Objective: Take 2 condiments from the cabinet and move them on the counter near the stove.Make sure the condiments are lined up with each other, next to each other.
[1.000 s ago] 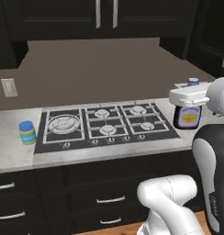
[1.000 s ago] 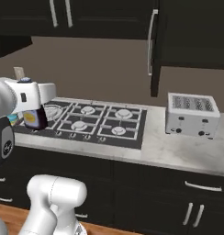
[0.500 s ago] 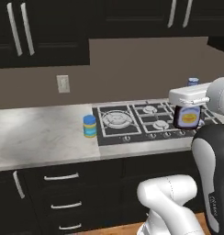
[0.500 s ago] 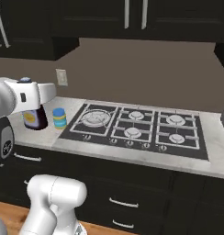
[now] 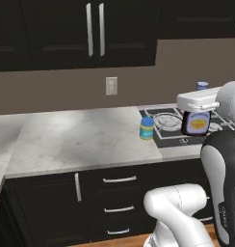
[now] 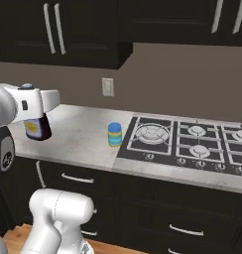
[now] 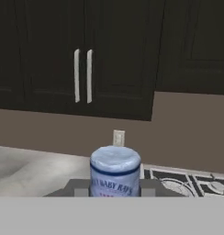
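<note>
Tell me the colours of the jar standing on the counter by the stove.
The jar has a blue lid and yellow-and-teal bands, clearest in the right base view.

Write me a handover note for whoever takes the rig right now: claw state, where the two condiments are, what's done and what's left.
Claw: shut on the dark bottle, carried upright in the air, off the counter.
Jar: blue lid, yellow-and-teal bands; stands upright on the counter right at the left edge of the stove.
Cabinet doors above the counter are closed.
Done: jar placed by the stove; bottle is out of the cabinet and in the grip.
Left: set the bottle down on the counter beside the jar, lined up with it, then let go and pull back.
</note>
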Robot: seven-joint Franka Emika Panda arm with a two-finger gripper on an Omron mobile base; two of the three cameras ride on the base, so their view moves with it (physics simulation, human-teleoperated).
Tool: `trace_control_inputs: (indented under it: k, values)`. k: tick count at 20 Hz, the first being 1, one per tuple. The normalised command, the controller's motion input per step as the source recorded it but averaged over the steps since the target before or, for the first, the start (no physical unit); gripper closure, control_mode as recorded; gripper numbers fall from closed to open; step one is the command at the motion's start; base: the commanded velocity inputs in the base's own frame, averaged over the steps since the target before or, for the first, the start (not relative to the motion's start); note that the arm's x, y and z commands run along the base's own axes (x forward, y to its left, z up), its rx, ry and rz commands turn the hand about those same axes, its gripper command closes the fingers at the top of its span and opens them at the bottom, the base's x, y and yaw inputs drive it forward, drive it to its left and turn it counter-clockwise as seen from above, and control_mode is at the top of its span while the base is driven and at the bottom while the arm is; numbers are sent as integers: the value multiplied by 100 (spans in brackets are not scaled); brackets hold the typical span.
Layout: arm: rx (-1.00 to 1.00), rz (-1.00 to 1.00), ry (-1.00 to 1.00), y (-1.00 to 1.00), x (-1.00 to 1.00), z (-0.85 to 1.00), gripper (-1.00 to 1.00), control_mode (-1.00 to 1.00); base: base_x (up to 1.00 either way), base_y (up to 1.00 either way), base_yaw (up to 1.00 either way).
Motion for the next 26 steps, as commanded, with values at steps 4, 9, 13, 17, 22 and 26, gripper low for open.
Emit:
trace_control_inputs:
  k: [4,9,13,17,22,26]
  values:
    - [0,0,0,0,0,0,100,100,24,81,0]
    - [0,0,0,0,0,0,100,100,36,53,0]
    - [0,0,0,0,0,0,100,100,49,34,-1]
    - [0,0,0,0,0,0,100,100,64,3,-3]
    - [0,0,0,0,0,0,100,100,59,0,-5]
    - [0,0,0,0,0,0,100,100,49,0,-5]
